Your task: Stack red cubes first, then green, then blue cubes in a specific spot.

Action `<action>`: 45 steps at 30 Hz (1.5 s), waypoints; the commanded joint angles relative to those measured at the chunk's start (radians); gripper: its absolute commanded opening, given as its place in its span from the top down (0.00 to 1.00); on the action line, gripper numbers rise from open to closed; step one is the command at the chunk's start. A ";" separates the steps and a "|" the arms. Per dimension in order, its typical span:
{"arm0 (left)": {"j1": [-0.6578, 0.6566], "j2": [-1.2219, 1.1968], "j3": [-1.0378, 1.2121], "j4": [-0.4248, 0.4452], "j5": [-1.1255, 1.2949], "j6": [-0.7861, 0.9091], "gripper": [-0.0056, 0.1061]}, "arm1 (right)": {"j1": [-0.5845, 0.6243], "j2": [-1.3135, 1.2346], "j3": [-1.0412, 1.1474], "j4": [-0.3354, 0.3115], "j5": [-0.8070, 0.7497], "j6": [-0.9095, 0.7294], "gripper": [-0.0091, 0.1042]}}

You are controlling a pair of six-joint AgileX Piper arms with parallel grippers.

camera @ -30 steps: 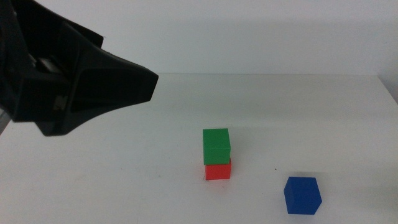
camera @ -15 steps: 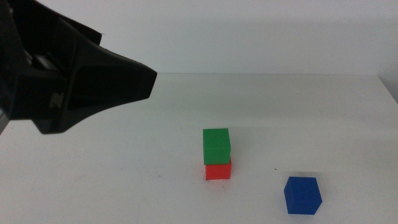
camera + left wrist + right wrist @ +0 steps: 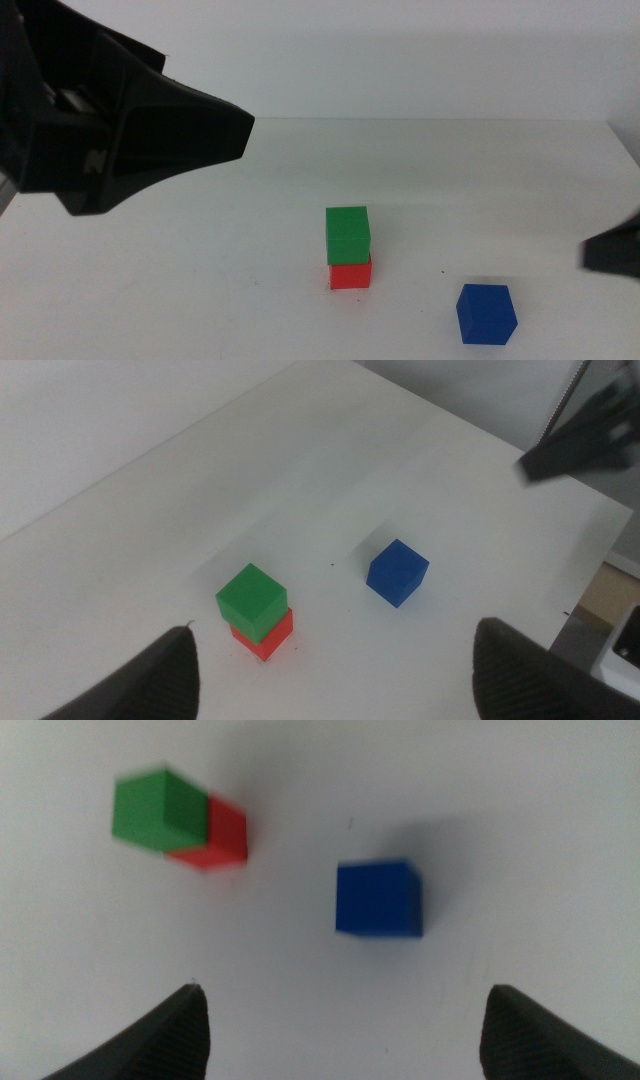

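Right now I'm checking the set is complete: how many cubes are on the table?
3. The red cube sits on the table, the green cube rests on top of it, and the blue cube stands alone nearby. None looks hidden.

Forward-down middle view, two high wrist views downward, all sharing the green-on-red stack (image 3: 348,236).

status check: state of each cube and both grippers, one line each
red cube: on the table, bottom of the stack.
green cube: stacked on the red cube.
blue cube: loose on the table, apart from the stack.
left gripper: open, empty, raised above the table.
right gripper: open, empty, above the blue cube.
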 commanded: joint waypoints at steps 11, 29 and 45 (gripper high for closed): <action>0.001 -0.006 0.000 -0.005 -0.019 -0.003 0.11 | 0.436 0.507 -0.049 -0.392 -0.174 0.462 0.10; 0.001 -0.006 0.000 -0.005 -0.042 -0.003 0.11 | 0.425 0.866 -0.070 -0.556 -0.323 0.602 0.58; 0.001 -0.006 0.000 -0.005 -0.050 -0.003 0.11 | 0.606 1.068 -0.882 -0.581 0.157 0.604 0.77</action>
